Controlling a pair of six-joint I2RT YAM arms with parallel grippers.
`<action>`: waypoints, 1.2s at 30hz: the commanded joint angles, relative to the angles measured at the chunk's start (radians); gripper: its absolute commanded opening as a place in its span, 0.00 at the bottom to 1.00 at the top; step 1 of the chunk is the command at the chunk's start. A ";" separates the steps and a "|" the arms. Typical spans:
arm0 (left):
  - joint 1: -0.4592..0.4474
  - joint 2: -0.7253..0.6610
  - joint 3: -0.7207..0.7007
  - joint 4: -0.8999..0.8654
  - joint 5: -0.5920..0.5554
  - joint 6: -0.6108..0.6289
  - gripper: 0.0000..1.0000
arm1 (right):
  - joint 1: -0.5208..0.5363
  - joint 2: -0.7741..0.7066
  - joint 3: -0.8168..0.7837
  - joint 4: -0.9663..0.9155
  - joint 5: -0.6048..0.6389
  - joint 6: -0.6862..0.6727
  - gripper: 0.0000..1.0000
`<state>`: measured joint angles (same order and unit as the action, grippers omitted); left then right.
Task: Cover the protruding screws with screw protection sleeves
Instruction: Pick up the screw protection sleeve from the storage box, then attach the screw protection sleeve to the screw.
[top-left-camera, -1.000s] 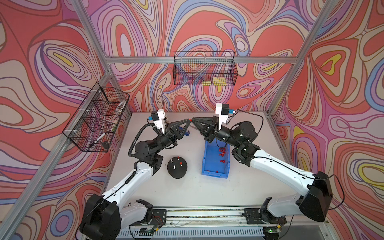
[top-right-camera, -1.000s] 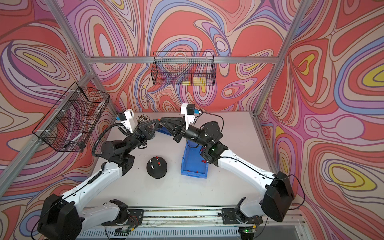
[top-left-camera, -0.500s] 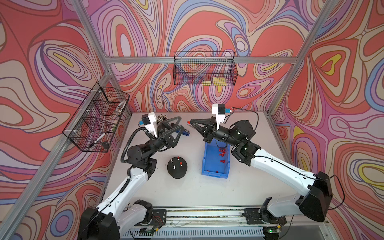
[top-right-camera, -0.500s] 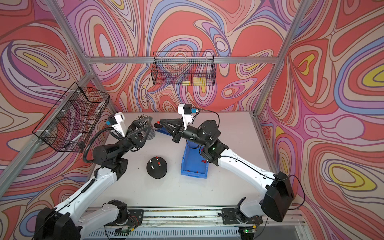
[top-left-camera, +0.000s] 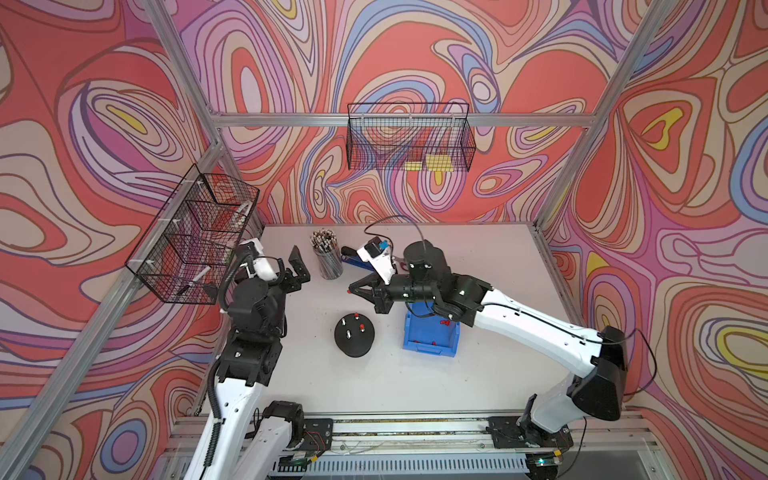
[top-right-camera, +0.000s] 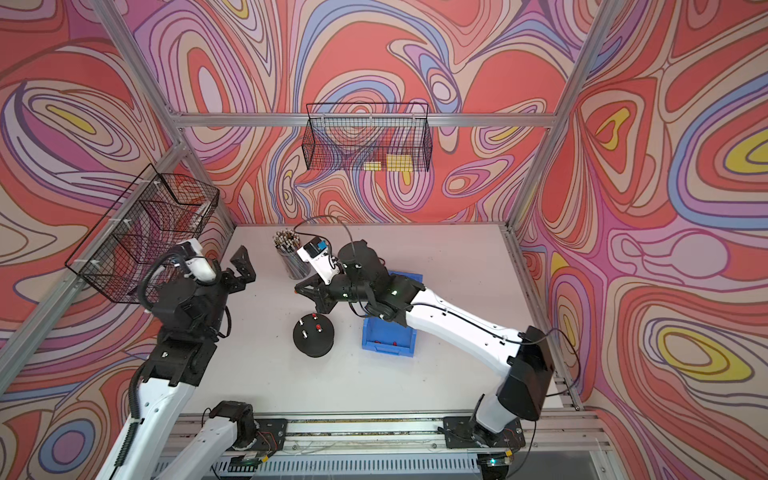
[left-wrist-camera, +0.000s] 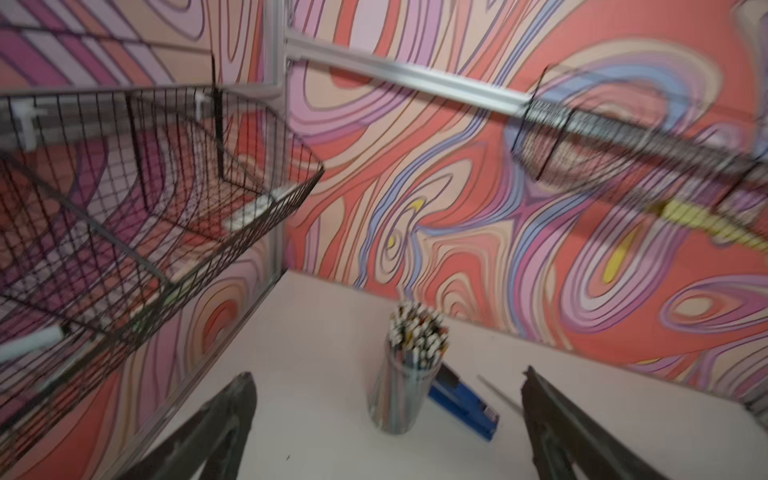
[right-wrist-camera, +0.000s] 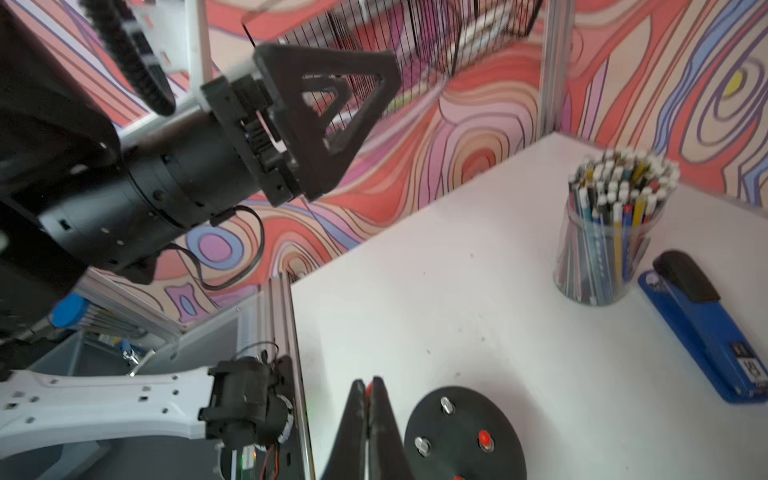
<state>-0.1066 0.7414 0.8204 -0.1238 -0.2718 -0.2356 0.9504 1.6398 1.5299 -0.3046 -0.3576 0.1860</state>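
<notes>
Right now the blue bin lies back behind the right gripper, under its wrist, while the black base sits close beside its tips, lower down. The left gripper, jaws spread and empty, hangs well apart. The right jaws are pressed together on a red sleeve that peeks out at their very end. Two studs already wear red caps, and two bare screws stand nearest the tips. It looks best to turn the sleeve upright, centre its bore over one bare screw, then press straight down before letting go.
</notes>
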 joint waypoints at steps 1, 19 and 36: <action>0.028 -0.026 -0.009 -0.090 -0.072 0.037 0.99 | 0.019 0.107 0.084 -0.257 0.090 -0.074 0.00; 0.071 -0.017 -0.016 -0.106 -0.037 0.006 1.00 | 0.051 0.337 0.250 -0.371 0.129 -0.134 0.00; 0.071 -0.018 -0.017 -0.106 -0.037 0.005 0.99 | 0.050 0.447 0.360 -0.394 0.127 -0.161 0.00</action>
<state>-0.0437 0.7288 0.7948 -0.2203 -0.3115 -0.2295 0.9966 2.0598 1.8542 -0.6743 -0.2390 0.0406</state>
